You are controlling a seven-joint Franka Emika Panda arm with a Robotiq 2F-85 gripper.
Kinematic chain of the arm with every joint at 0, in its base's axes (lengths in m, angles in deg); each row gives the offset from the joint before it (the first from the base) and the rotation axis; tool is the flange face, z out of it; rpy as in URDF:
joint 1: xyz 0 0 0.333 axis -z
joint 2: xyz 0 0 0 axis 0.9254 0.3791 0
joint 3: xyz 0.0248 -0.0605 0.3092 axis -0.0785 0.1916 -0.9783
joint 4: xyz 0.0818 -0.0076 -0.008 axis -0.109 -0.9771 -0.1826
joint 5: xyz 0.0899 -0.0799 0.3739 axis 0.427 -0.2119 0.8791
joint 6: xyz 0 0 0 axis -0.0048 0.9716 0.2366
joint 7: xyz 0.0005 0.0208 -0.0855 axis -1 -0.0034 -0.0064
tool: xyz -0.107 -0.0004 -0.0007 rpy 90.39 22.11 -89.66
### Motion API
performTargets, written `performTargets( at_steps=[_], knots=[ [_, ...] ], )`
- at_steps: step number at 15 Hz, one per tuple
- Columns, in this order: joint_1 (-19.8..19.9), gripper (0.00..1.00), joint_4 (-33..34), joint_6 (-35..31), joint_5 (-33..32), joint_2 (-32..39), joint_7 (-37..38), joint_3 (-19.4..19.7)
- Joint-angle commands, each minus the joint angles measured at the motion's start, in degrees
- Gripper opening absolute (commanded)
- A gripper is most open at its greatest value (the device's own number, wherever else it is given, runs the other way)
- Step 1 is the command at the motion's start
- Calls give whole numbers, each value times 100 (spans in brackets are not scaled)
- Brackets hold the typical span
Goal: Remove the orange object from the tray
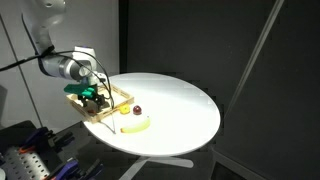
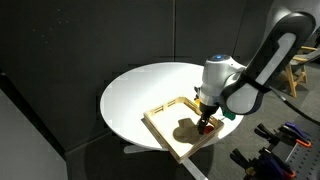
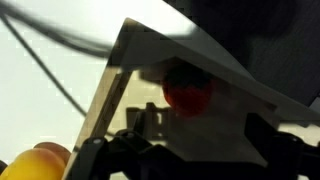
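A wooden tray [image 1: 118,97] sits at the edge of the round white table [image 1: 185,105]; it also shows in an exterior view [image 2: 165,122] and in the wrist view [image 3: 110,90]. A round red-orange object [image 3: 186,92] lies inside the tray, in shadow; a bit of it shows under the gripper in an exterior view [image 2: 205,127]. My gripper [image 1: 95,98] is lowered into the tray, right over that object [image 2: 206,118]. In the wrist view the dark fingers [image 3: 205,135] stand apart with the object just ahead of them, so the gripper looks open and holds nothing.
A yellow banana [image 1: 136,125] and a small dark red object [image 1: 138,110] lie on the table beside the tray. A yellow-orange rounded thing [image 3: 42,160] shows at the lower left of the wrist view. Black panels surround the table.
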Motion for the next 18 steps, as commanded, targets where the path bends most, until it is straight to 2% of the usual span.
performTargets(
  at_steps=[1, 14, 15, 16, 18],
  knots=[
    [-58, 100, -141, -58, -102, -131, 142, 58],
    [-30, 99, -203, -45, -86, -148, 110, 39],
    [-25, 75, -200, -43, -81, -146, 106, 34],
    [-24, 74, -198, -42, -81, -144, 103, 34],
    [-19, 60, -193, -40, -77, -141, 99, 30]
  ],
)
